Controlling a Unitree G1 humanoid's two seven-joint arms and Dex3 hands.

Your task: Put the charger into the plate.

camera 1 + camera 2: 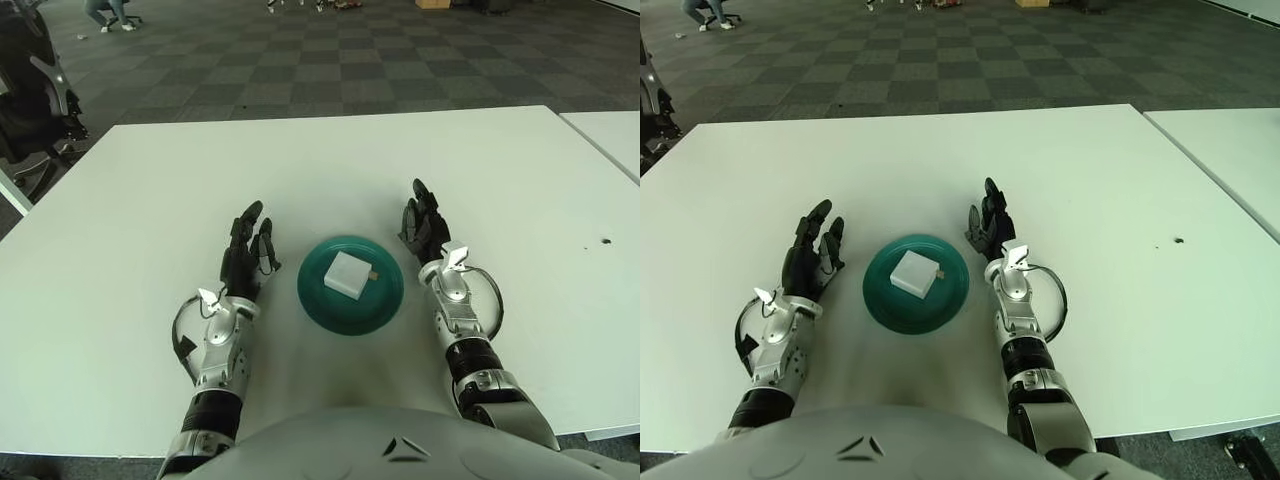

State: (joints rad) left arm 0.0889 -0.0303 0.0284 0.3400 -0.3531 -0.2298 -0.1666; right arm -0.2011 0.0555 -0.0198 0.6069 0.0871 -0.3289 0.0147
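Note:
A white square charger (349, 273) lies inside a teal round plate (386, 306) on the white table (300, 170), directly in front of me. My left hand (247, 251) shows just left of the plate, fingers spread and holding nothing. My right hand (422, 223) shows just right of the plate, fingers extended and holding nothing. Neither hand touches the charger.
A second white table (610, 135) stands at the far right. A small dark spot (605, 241) marks the table on the right. A dark chair (35, 100) stands off the table's far left corner. Beyond the table lies grey checkered carpet.

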